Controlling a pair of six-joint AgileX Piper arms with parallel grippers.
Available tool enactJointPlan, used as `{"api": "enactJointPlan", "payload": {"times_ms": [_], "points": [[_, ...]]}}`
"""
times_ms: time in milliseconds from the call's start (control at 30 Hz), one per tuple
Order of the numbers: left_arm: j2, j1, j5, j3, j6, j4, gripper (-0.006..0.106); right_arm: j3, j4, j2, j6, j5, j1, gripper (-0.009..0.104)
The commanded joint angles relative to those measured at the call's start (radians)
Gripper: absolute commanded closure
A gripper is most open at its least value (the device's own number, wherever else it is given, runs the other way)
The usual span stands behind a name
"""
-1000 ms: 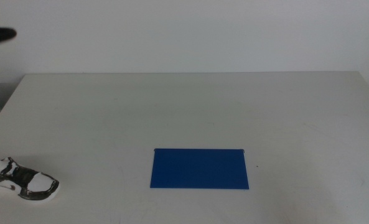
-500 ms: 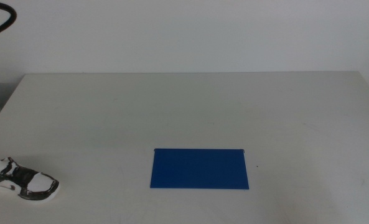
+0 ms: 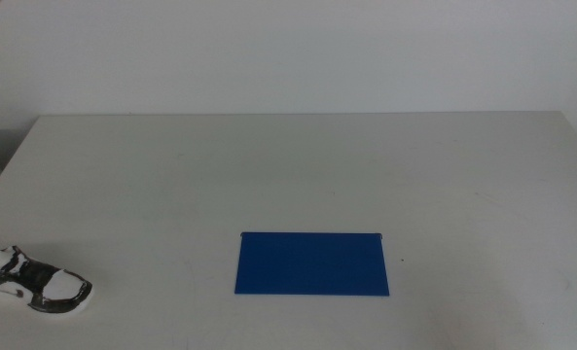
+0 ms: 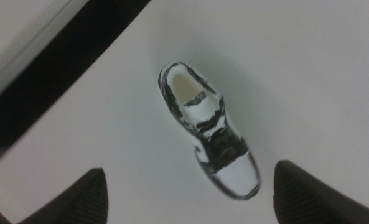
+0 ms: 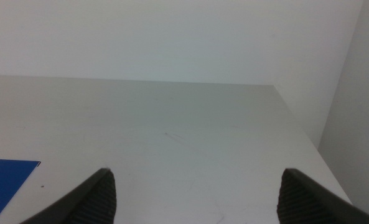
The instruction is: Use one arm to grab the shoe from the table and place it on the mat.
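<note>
Left end effector (image 4: 190, 196) spread above shoe (image 4: 208, 127) — apart.

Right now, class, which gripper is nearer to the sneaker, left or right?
Left. The left gripper hangs open above the sneaker, which lies between its jaws in the left wrist view. The right gripper waits at the table's near right side, with the blue mat ahead to its left.

Bkgd only: plain wall, dark band, pale strip.

Plain white wall (image 3: 288, 53) fills the upper part of the middle view, no marks on it. Right wrist view: same white wall (image 5: 172, 37) w/ a second pale wall face (image 5: 358, 93) meeting it at a corner. Left wrist view: blurred dark band (image 4: 60, 68) runs diagonally, w/ a pale grey strip (image 4: 13, 25) beside it on the far side; can't tell what either is.
</note>
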State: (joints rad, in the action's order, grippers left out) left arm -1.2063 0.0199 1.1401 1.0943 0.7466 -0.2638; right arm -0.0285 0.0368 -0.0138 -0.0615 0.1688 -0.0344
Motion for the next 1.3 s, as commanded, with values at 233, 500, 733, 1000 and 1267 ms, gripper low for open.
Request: {"api": "enactJointPlan", "payload": {"times_ms": [233,500,733,1000,1267], "points": [[-0.082,0.001,-0.009,0.068,0.357,-0.090,0.013,0.010,-0.008,-0.021,-0.013,-0.079,-0.005,0.029],[-0.219,0.001,-0.052,0.068,0.407,-0.089,0.013,0.010,-0.008,-0.021,-0.013,-0.079,-0.005,0.029],[-0.315,0.001,-0.062,0.068,0.395,-0.063,0.013,0.010,-0.008,-0.021,-0.013,-0.079,-0.005,0.029],[-0.341,0.002,-0.049,0.068,0.407,-0.066,0.013,0.010,-0.008,-0.021,-0.013,-0.079,-0.005,0.029],[-0.355,0.002,-0.053,0.068,0.435,-0.071,0.013,0.010,-0.008,-0.021,-0.013,-0.079,-0.005,0.029]]}}
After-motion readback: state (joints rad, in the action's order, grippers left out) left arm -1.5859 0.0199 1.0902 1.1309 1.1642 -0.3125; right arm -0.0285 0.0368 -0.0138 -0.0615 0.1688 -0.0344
